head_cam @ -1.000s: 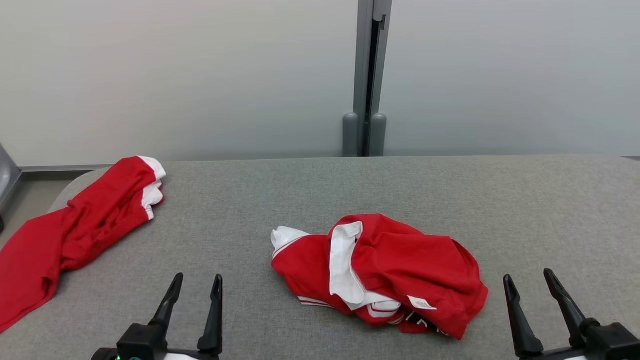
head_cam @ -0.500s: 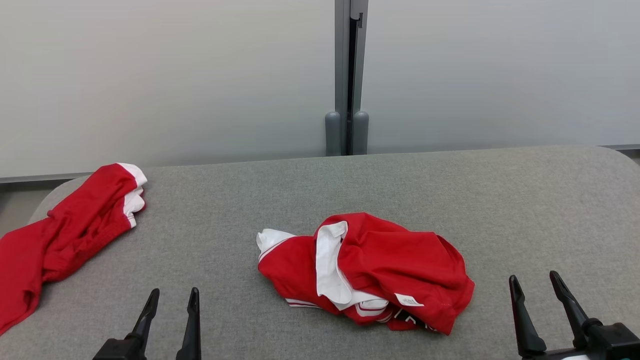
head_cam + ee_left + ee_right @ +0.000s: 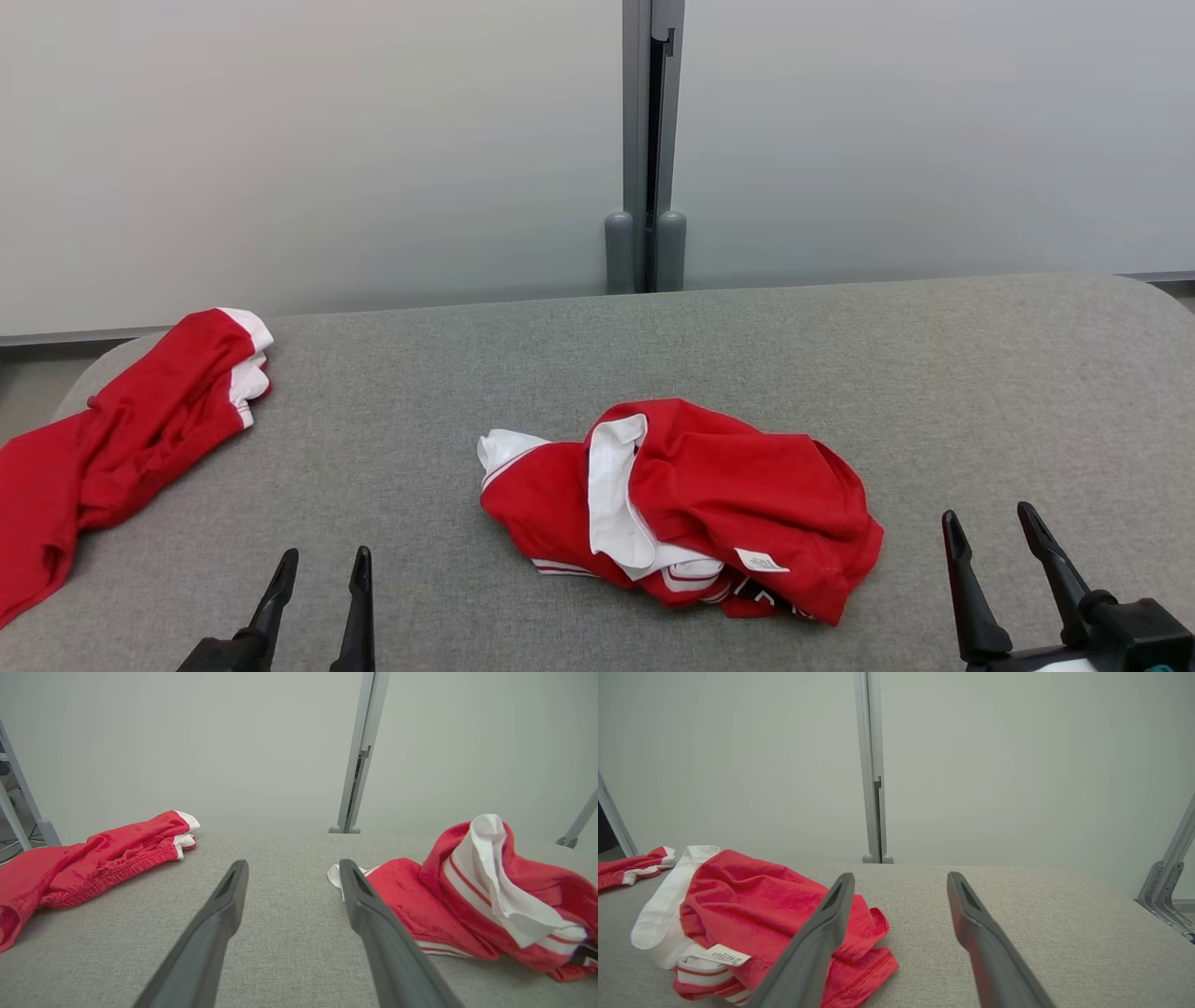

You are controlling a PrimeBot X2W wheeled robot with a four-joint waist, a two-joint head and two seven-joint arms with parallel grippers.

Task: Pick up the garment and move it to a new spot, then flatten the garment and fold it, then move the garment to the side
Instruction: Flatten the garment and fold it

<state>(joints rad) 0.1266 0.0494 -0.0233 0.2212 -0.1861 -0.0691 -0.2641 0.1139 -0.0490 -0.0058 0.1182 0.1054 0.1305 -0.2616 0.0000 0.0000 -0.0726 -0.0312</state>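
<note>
The garment (image 3: 747, 485) is a crumpled red shirt with white collar and trim, lying in a heap on the grey padded table (image 3: 934, 373), slightly right of centre. My left gripper (image 3: 326, 560) stands open near the front edge, left of the heap and apart from it. In the left wrist view, the left gripper (image 3: 293, 865) holds nothing, and the garment (image 3: 420, 900) lies just right of its right finger. My right gripper (image 3: 988, 518) stands open to the right of the heap. In the right wrist view, the right gripper (image 3: 901, 877) is empty, with the garment (image 3: 752, 891) at its left.
A second red piece of clothing with white trim (image 3: 140, 429) lies at the table's far left, hanging over the edge. A grey upright post (image 3: 646, 140) splits the pale wall panels behind the table. Bare grey table surface lies right of and behind the heap.
The head camera has shifted, so the whole scene sits a little further left. My left gripper now shows lower in that view. Both pieces of clothing lie as before.
</note>
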